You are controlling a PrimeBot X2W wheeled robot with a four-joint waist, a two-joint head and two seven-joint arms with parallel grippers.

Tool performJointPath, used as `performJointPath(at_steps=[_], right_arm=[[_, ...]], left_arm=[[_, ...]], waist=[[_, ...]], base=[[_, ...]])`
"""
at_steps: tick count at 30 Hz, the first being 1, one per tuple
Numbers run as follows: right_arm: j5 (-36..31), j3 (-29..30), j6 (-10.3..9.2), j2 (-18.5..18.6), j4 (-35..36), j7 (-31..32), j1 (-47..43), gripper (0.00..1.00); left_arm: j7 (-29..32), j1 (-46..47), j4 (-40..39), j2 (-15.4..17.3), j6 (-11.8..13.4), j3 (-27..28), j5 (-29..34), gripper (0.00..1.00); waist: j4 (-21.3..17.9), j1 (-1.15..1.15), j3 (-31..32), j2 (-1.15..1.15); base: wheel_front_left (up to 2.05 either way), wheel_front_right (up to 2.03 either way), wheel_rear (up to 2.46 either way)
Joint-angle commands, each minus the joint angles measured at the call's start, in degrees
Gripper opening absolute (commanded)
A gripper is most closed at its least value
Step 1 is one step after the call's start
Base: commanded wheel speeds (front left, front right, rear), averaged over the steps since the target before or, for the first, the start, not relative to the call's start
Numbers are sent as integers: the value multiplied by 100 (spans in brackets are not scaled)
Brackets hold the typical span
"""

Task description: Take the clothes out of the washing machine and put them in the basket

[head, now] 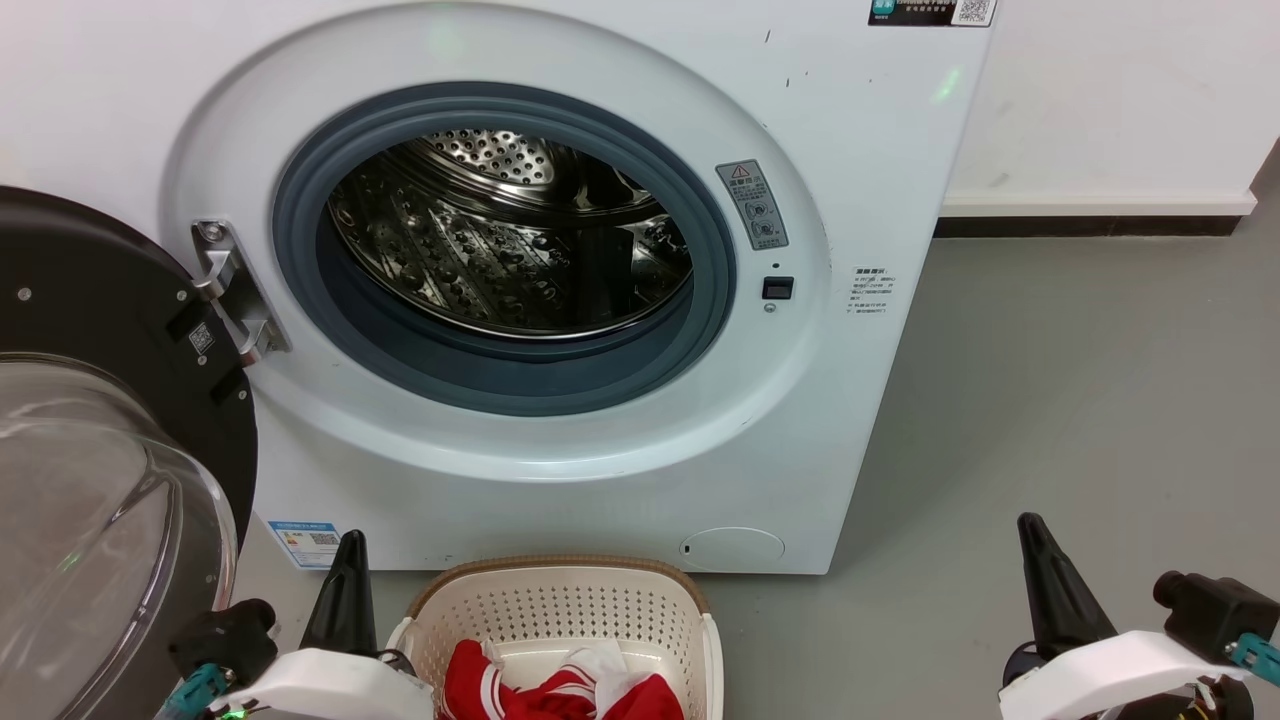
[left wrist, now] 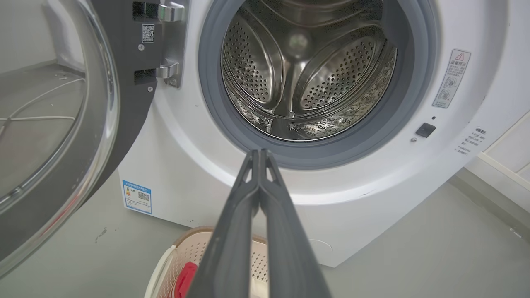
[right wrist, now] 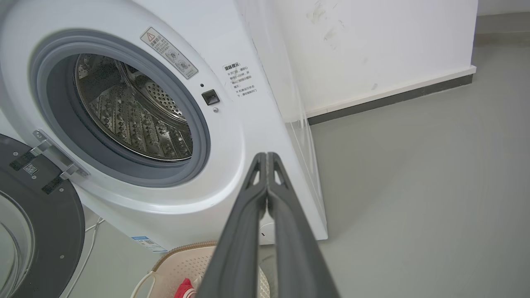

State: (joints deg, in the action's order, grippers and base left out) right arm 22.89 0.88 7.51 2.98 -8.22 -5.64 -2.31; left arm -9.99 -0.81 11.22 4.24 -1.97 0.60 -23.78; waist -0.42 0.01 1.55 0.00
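Clothes (head: 560, 690) sit in the basket (head: 560, 610), so what's left looks like a final check: scan the drum (head: 510, 240) floor hidden behind the seal (head: 400, 370) and keep arms off the basket. They're red, white-striped, crumpled. Washing machine (head: 560, 480) door (head: 100, 300) hangs open. Left gripper (left wrist: 260, 154) and right gripper (right wrist: 267, 156): fingers pressed together, empty.
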Motion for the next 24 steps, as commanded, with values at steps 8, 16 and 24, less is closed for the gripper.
performJointPath(at_steps=[8,16,24], right_arm=[[954,56,-1,50,-8,131,267,0],[1695,98,-1,59,-74,248,348,0],[2369,139,-1,66,-135,356,418,0]], left_arm=[[195,243,-48,-12,-79,90,-914,0],[370,305,-11,-25,-138,146,-1630,0],[529,359,24,-39,-193,206,-2285,0]], waist=[[3,0,-13,0],[6,0,-26,0],[10,0,-39,0]], base=[[0,0,0],[0,0,0],[0,0,0]])
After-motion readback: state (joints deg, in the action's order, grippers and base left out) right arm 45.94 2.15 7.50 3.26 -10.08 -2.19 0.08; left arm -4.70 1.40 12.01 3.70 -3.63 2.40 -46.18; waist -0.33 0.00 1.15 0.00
